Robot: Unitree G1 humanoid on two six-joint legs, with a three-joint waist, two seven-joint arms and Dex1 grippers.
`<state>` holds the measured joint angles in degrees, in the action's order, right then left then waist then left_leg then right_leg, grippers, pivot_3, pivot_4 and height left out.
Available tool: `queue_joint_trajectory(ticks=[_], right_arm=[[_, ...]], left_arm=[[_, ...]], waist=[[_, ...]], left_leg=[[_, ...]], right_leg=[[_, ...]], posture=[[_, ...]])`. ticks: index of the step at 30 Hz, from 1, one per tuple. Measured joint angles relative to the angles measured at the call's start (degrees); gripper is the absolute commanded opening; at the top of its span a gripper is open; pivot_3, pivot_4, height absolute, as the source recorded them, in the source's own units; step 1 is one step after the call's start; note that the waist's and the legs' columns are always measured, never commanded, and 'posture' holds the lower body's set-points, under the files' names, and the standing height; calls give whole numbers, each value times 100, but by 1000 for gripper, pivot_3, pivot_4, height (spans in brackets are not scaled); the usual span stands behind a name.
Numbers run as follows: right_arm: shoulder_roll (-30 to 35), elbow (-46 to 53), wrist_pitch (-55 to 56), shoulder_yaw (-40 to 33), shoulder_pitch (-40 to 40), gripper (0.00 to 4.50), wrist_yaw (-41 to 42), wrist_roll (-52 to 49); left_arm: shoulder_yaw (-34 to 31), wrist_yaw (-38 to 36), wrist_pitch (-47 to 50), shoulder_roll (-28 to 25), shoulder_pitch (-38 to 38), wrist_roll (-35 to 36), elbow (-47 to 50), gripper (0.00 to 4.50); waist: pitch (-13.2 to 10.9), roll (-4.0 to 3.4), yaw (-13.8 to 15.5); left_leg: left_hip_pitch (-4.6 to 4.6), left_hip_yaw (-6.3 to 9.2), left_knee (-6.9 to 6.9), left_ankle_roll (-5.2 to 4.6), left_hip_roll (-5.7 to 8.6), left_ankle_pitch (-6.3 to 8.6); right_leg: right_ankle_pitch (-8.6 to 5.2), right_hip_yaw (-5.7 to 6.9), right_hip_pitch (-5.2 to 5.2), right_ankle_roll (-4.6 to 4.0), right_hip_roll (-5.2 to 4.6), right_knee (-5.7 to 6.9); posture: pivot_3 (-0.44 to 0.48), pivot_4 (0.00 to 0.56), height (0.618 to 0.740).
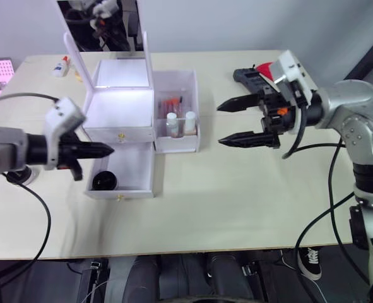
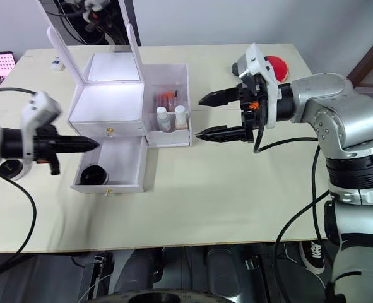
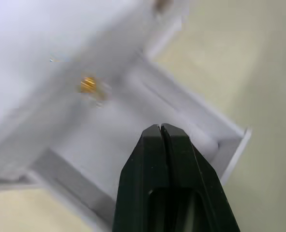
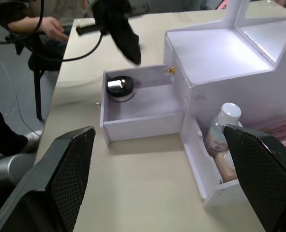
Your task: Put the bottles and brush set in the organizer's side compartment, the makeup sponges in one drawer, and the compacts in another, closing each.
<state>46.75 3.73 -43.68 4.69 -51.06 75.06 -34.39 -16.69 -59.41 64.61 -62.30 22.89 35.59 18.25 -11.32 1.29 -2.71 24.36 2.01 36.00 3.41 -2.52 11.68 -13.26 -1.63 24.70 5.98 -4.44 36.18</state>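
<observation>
The organizer (image 1: 120, 104) stands on the bench (image 1: 236, 202) with its lower drawer (image 1: 124, 180) pulled out, one black compact (image 1: 103, 181) lying in it, so the drawer is presumably left out for closing or further loading. The left tool (image 1: 108, 150), fingers pressed together and empty, hovers over that drawer. The right tool (image 1: 227, 123), fingers wide apart and empty, waits beside the side compartment (image 1: 177, 120), where two bottles (image 1: 172, 124) and the brush set (image 1: 171, 103) already stand.

Bright, even indoor light washes the organizer (image 1: 120, 101) top almost to glare, and shadows on the table (image 1: 236, 202) are soft. The left gripper (image 1: 107, 150) smears with motion blur. Beyond its closed fingers (image 3: 167, 164), the drawer (image 3: 147, 140) is out of focus.
</observation>
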Motion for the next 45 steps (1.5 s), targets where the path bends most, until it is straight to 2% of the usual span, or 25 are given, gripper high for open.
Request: queue_joint_trajectory(ticks=[4,5,7,8,10,14,17,21,24,28,35,37,41,45], right_arm=[[6,-452,72,173,-38,4500,255,163],[-31,-566,63,183,-92,4500,297,165],[-60,-718,61,203,-222,4500,413,179],[-29,-774,62,206,-238,4500,482,196],[-26,-941,67,354,-354,4500,710,242],[-81,-1452,168,491,-606,4500,1008,424],[-158,-1788,343,608,-904,4500,1263,568],[-363,-2041,607,731,-1087,4500,1498,729],[-518,-2136,810,800,-1155,4500,1595,855],[-581,-2107,911,831,-1296,4500,1694,867],[-718,-1838,837,810,-1518,4500,1709,817],[-727,-1755,760,807,-1514,4500,1690,819],[-698,-1593,665,752,-1495,4500,1574,821],[-775,-1504,545,586,-1493,4500,1178,824]], left_arm=[[-1308,306,293,239,-1055,122,352,2651],[-1737,392,320,438,-1371,131,516,3278],[-2635,592,350,885,-2020,127,825,4209],[-3050,692,365,1137,-2207,130,912,4437],[-4254,994,330,1888,-2825,125,1224,4437],[-5327,1181,-160,3083,-4081,139,1650,4437],[-5739,1238,-979,4087,-4923,112,1626,4437],[-5897,1526,-1836,4859,-5431,121,1518,4437],[-5770,1865,-2253,5213,-5559,118,1495,4437],[-5313,2583,-2468,5193,-5372,93,1495,4437],[-4368,4314,-1683,3708,-3894,-263,1099,4437],[-4232,4777,-827,3199,-3255,-237,623,4437],[-3850,5106,-10,2575,-2379,-259,-259,4437],[-3199,5247,137,2018,-1661,-531,-1096,4437]], waist=[[-1,-1,-7],[-1,-2,-19],[-1,-1,-11],[0,-1,6],[1,2,-9],[2,4,13],[9,16,17],[12,20,9],[13,21,12],[12,19,18],[13,20,14],[13,19,14],[13,19,11],[13,20,18]], left_leg=[[0,-1,0,-1,-1,0],[0,-3,0,-1,-1,1],[-1,-2,0,0,-3,1],[-2,-2,1,0,-4,1],[-3,-4,2,1,-7,1],[-4,-5,12,3,-6,2],[-6,-4,13,4,-6,3],[-7,-11,14,7,-6,5],[-6,-13,12,8,-6,6],[-2,-12,11,7,-6,5],[-3,-11,6,5,-9,4],[-2,-10,4,4,-9,3],[-4,-8,2,4,-10,3],[-5,-8,2,5,-10,3]], right_leg=[[0,-1,2,0,0,1],[0,-2,2,-1,-1,1],[1,0,2,-3,1,1],[1,0,0,-2,0,2],[2,1,-1,-4,1,-4],[5,1,-6,-11,-1,-8],[5,3,-7,-14,-3,-11],[4,5,-7,-14,-12,-16],[4,5,-5,-14,-13,-19],[5,5,-2,-15,-13,-16],[6,7,-3,-16,-4,-8],[7,8,0,-14,-2,-3],[7,9,0,-13,2,1],[8,10,-2,-13,3,0]], posture=[[0,150,740],[0,150,740],[0,150,740],[0,150,740],[0,150,740],[0,150,740],[0,150,740],[0,150,740],[0,150,740],[0,150,740],[0,150,740],[0,150,740],[0,150,740],[0,150,740]])
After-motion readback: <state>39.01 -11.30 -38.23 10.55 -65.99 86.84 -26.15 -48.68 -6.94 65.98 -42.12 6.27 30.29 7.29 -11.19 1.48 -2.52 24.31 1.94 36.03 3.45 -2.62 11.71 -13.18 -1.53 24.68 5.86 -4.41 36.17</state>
